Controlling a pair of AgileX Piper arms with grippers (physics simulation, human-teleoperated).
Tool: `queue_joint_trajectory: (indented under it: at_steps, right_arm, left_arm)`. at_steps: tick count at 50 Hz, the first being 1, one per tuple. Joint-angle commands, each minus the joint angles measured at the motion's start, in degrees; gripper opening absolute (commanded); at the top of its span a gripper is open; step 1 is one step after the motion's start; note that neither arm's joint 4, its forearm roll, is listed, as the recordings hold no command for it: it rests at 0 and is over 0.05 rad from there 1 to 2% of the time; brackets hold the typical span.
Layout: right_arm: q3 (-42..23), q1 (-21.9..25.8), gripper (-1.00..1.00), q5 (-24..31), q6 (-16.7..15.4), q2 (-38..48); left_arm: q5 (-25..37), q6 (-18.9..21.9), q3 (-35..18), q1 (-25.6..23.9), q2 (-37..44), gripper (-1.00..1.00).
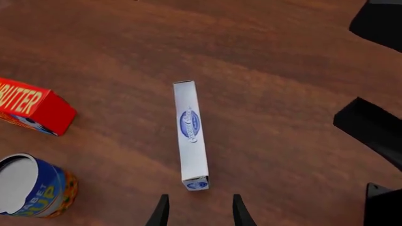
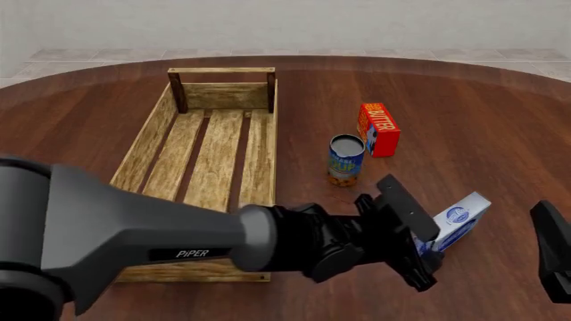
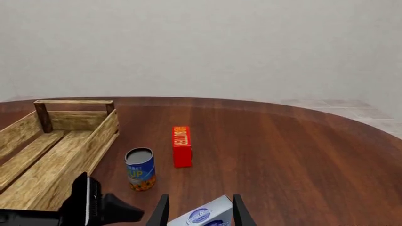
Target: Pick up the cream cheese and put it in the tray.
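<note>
My left end effector (image 1: 197, 212) hangs above the cream cheese (image 1: 190, 134), its fingers (image 1: 161, 212) spread apart with nothing between them; the tips sit just short of the carton's near end and do not touch it. In the front view my left arm reaches across from the left, and its wrist covers the lower part of the cream cheese (image 2: 457, 222), which lies on the surface (image 2: 482, 134) at the right, well apart from the tray (image 2: 214, 150). The carton rests on a narrow side, one end toward me and the other away.

My right end effector (image 3: 197, 212) is also spread, its two fingertips framing the cream cheese (image 3: 204, 215) in that wrist view; I cannot tell whether they touch it. In the front view only a dark piece of the right arm shows at the edge.

Beyond the carton stand a can (image 2: 346, 160) and, just past it, a butter box (image 2: 378, 128), both between the cream cheese and the tray's far end.
</note>
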Motion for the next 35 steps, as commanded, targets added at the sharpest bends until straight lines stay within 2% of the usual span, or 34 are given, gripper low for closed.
queue_joint_trajectory:
  at_steps: [1, 29, 35]
  right_arm:
    - [0.0, 0.0, 1.00, 0.1, 0.0, 0.0]
    - [0.0, 0.0, 1.00, 0.1, -0.1, 0.0]
    - [0.0, 0.0, 1.00, 0.1, -0.1, 0.0]
  left_arm:
    - [1.4, 1.1, -2.7, -0.3, 2.0, 1.00]
    - [3.3, 1.6, -6.3, 2.1, 7.2, 1.00]
    - [3.9, 0.4, -7.3, 2.5, 8.3, 1.00]
